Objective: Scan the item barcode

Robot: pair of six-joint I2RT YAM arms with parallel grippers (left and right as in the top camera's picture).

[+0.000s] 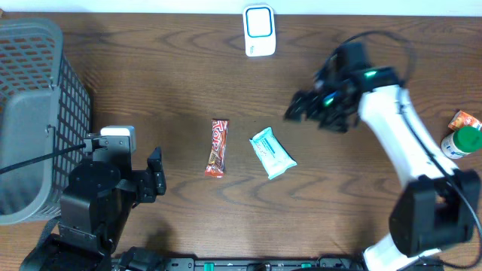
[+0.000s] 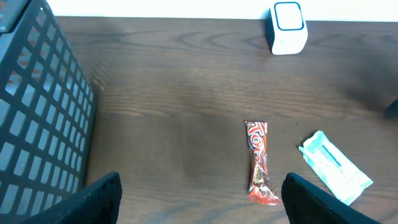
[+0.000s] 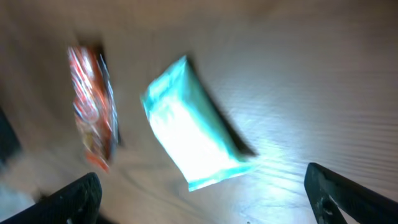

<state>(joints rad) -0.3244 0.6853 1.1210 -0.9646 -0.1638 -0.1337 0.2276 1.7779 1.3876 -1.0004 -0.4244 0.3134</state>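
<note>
On table (image 1: 151, 75): one red bar (image 1: 217, 148) | one teal packet (image 1: 272, 153) (wipes, perhaps) | one scanner (image 1: 259, 30) | left gripper (image 2: 205, 202), right gripper (image 3: 211, 199) agape

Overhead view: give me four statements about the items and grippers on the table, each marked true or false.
The red snack bar lies left of the teal packet. True.
The right gripper holds the teal packet. False: that gripper is open; the packet lies on the table.
The white scanner stands near the table's far edge. True.
The snack bar is in the basket. False: it lies on the table, right of the basket.
</note>
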